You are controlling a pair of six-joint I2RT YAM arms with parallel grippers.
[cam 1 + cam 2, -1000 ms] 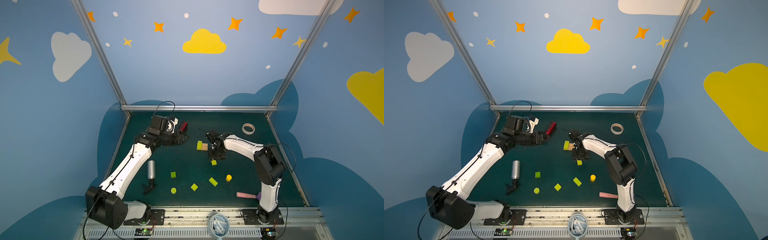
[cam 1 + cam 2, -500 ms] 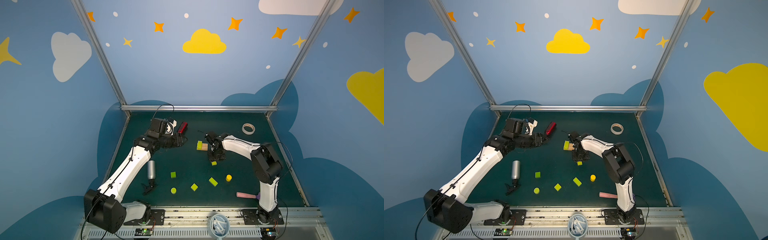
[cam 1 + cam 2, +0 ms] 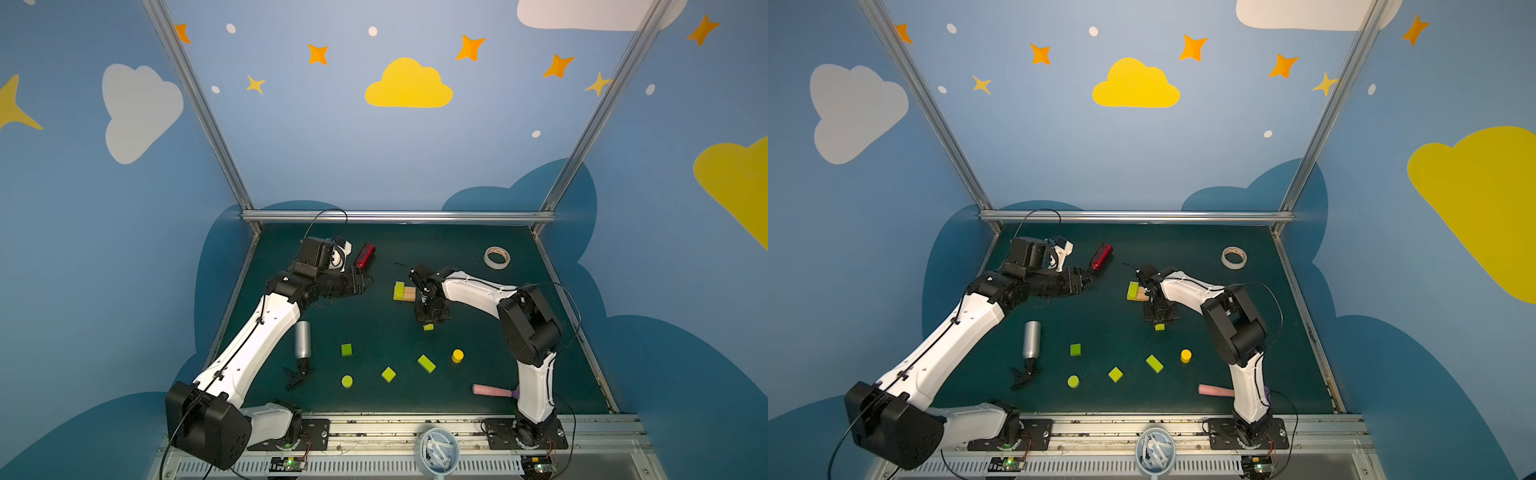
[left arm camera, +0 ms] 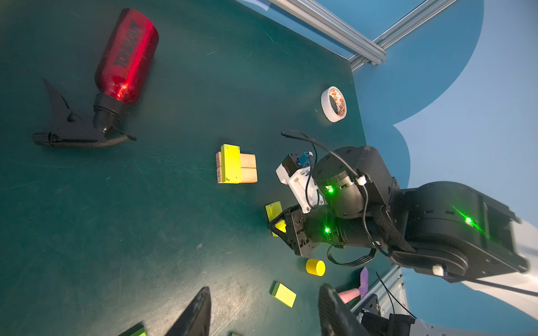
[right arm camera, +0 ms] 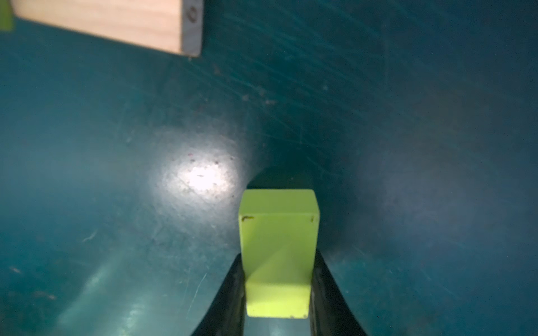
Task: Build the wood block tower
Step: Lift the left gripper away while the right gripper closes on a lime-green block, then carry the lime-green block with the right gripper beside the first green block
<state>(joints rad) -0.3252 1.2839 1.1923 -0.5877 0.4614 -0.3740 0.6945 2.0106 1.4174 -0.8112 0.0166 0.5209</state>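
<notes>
1. Right jaws: drawn in over the last second, now pinching the lime-green bar [image 5: 278, 253] on two opposite sides. The bar sits just beside the tower [image 3: 404, 291], on its near side; lifted or not, I cannot tell.
2. Consequence, by my judgement: grasp made; lifting and carrying to the tower come next.
3. Tower: two tan bars [image 4: 249, 168] side by side, one crosswise bar [image 4: 230, 164] on top. Barely begun.
4. Left jaws: spread, empty, left of the tower by the red bottle [image 3: 365, 255].
5. Loose stock, nearer my bases than the tower: lime cube [image 3: 346, 349], turned cube [image 3: 388, 374], spare bar [image 3: 426, 363], lime cylinder [image 3: 347, 381], yellow cylinder [image 3: 457, 355].
6. Table [image 3: 365, 324]: dark green, scuffed. Tape roll [image 3: 496, 257] right of the tower. Walls [image 3: 374, 166]: blue, with clouds and stars.
</notes>
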